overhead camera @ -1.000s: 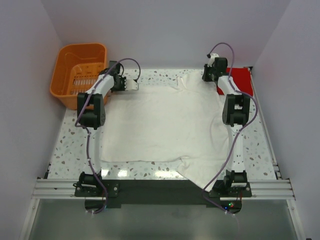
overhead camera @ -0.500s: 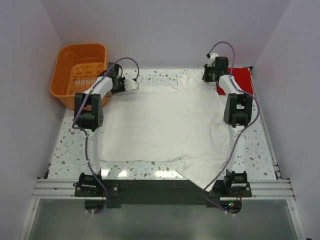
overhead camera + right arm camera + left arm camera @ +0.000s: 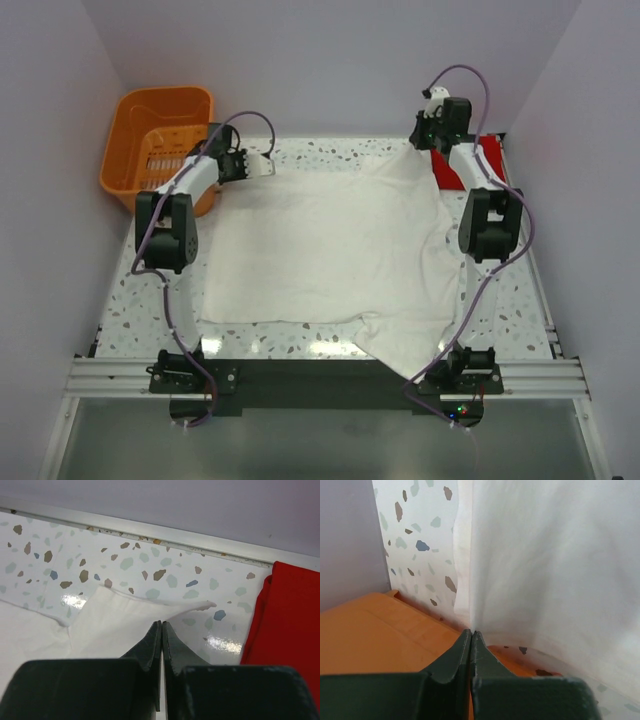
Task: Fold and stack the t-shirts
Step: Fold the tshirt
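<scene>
The cream-white t-shirt (image 3: 330,250) lies spread over the middle of the table. My left gripper (image 3: 262,166) is shut on its far left corner (image 3: 470,622), lifted near the orange basket. My right gripper (image 3: 428,142) is shut on its far right corner (image 3: 145,625), lifted off the table. The red t-shirt (image 3: 478,160) lies as a small flat square at the far right corner; it also shows at the right edge of the right wrist view (image 3: 290,625).
An orange slotted plastic basket (image 3: 160,145) stands at the far left corner, close under the left gripper (image 3: 375,635). Grey walls close in the table on three sides. A metal rail (image 3: 320,375) runs along the near edge.
Both grippers have lifted the shirt's far corners. The far edge of the shirt is still slack between them.
</scene>
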### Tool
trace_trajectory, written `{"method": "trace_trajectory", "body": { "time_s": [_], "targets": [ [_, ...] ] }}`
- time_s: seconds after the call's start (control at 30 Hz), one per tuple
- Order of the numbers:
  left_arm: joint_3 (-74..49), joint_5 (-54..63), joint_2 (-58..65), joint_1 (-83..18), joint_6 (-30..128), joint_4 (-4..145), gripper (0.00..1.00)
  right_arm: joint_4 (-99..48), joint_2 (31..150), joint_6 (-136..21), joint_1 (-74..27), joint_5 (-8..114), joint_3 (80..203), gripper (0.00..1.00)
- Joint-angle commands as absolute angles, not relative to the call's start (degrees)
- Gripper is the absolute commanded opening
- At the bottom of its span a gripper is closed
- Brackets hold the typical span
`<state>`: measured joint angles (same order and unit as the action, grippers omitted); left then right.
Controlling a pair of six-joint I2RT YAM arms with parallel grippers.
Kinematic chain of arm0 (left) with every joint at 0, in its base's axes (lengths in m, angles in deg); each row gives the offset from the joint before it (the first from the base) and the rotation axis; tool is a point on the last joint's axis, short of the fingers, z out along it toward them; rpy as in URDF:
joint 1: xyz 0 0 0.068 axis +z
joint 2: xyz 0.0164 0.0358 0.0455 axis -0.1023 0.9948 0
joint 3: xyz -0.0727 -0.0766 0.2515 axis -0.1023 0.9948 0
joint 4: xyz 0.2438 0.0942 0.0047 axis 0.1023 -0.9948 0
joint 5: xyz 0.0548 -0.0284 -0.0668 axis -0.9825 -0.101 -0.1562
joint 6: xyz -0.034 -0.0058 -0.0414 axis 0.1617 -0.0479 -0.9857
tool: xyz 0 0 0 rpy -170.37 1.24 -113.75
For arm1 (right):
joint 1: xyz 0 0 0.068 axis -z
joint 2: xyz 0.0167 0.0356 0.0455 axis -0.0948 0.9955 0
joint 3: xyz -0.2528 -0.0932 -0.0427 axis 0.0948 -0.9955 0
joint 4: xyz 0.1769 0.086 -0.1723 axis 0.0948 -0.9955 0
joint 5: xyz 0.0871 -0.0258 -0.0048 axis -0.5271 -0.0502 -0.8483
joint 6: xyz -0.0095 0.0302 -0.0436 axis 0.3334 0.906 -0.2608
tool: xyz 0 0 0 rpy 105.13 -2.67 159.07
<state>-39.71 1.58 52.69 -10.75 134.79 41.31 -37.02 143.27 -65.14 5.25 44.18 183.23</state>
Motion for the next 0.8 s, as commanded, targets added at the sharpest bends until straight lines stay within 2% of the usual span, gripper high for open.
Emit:
{"method": "trace_trajectory", "body": {
  "time_s": [0.0, 0.77],
  "targets": [
    [-38.1, 1.3, 47.8, -10.4, 135.3, 44.7, 0.0, -34.1, 138.4, -65.3, 7.1, 41.9, 181.5, 0.0],
    [-20.4, 7.1, 29.7, -10.1, 140.4, 46.6, 0.0, -36.0, 114.5, -70.8, 9.0, 35.6, 157.7, 0.0]
  ]
}}
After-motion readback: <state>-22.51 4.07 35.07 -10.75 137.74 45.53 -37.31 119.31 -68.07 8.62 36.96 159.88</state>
